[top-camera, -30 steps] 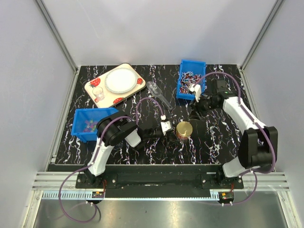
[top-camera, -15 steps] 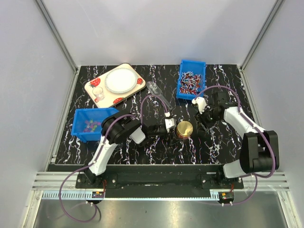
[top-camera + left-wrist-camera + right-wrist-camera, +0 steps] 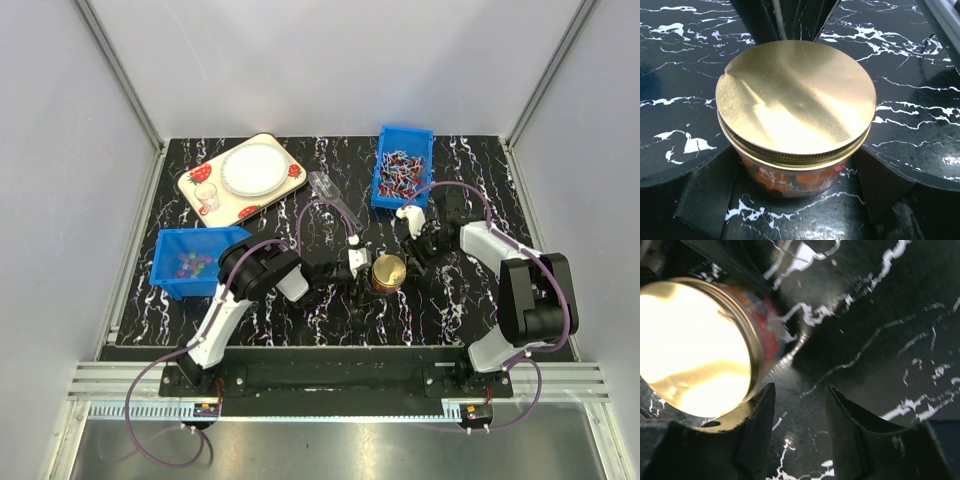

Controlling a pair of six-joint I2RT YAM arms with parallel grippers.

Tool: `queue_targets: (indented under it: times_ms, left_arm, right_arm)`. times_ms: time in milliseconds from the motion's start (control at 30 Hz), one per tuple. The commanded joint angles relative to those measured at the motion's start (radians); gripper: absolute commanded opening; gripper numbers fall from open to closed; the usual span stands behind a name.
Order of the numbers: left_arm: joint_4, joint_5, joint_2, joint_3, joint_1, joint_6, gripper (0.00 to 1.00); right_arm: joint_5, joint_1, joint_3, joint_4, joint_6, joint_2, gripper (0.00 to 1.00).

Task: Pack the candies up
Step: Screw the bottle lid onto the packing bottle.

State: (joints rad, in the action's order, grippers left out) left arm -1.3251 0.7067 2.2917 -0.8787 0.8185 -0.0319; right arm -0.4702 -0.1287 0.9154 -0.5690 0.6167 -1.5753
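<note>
A round glass jar with a gold metal lid [image 3: 795, 95] stands on the black marbled worktop [image 3: 920, 60]. Tiny multicoloured round candies [image 3: 790, 179] show inside it. The left gripper [image 3: 792, 196] straddles the jar, wide open. The right gripper [image 3: 800, 405] is just beside the jar, part-open and empty.

You can see a shiny gold lid [image 3: 795, 95] on a jar [image 3: 790, 182] with orange and red patches. The table [image 3: 910, 60] is black with white squiggly lines.

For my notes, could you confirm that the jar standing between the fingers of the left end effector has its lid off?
Not quite: the gold lid is on, as the left wrist view shows. The jar does stand between the fingers of the left end effector.
</note>
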Motion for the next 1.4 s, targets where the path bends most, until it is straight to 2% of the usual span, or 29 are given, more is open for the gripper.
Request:
queue_targets:
  times_ms: [0,267,433,667,900,1033,1367]
  left_arm:
    - [-0.112,0.036,0.038,-0.025,0.002,0.029,0.99]
    - [-0.099,0.039,0.040,-0.025,0.004,0.013,0.99]
    - [-0.091,0.043,0.038,-0.019,0.005,0.000,0.85]
    - [-0.097,0.040,0.041,-0.005,0.005,-0.056,0.78]
    - [-0.114,0.046,0.051,0.001,0.011,-0.069,0.78]
    - [-0.118,0.047,0.052,0.000,0.010,-0.069,0.79]
    - [-0.112,0.048,0.057,-0.008,0.010,-0.057,0.77]
  right_arm:
    - [-0.045,-0.038,0.014,0.047,-0.037,0.000,0.50]
    - [-0.032,-0.045,0.008,0.037,-0.020,0.015,0.51]
    - [-0.005,-0.023,0.020,0.015,0.021,0.101,0.53]
    - [-0.044,-0.014,0.164,-0.074,0.048,0.084,0.53]
    - [-0.250,-0.018,0.295,-0.120,0.017,-0.047,0.54]
    - [-0.306,-0.045,0.345,-0.153,0.034,-0.150,0.52]
    - [-0.426,-0.054,0.373,-0.206,0.066,-0.203,0.51]
